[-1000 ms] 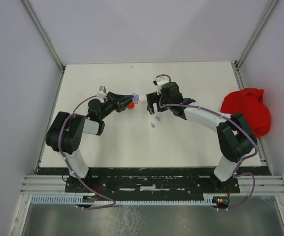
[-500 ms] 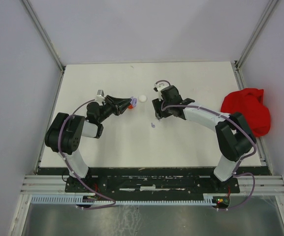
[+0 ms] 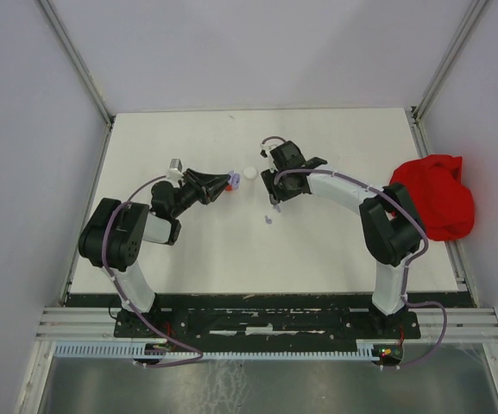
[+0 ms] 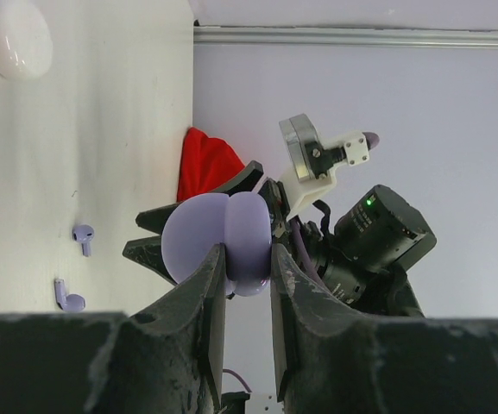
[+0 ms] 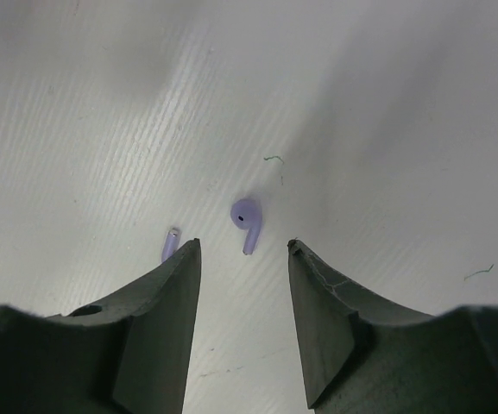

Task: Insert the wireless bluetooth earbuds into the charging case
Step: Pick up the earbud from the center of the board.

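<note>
Left of centre in the overhead view, the left gripper (image 3: 221, 183) stays clamped on the purple charging case (image 4: 223, 233), held clear of the table. To its right, the right gripper (image 5: 242, 248) has dropped and narrowed its jaws from wide to roughly half. They now straddle, without touching, one purple earbud (image 5: 245, 220) lying mid-frame in the wrist view, while a second earbud (image 5: 169, 244) lies just outside the finger at frame left. Nothing is gripped yet, so the pick looks about to close.

Smooth plastic purple earbud (image 5: 246, 220); matt, finely ridged desk (image 5: 404, 103); soft, creased red cloth (image 3: 434, 197); satin plastic purple charging case (image 4: 227, 237).
</note>
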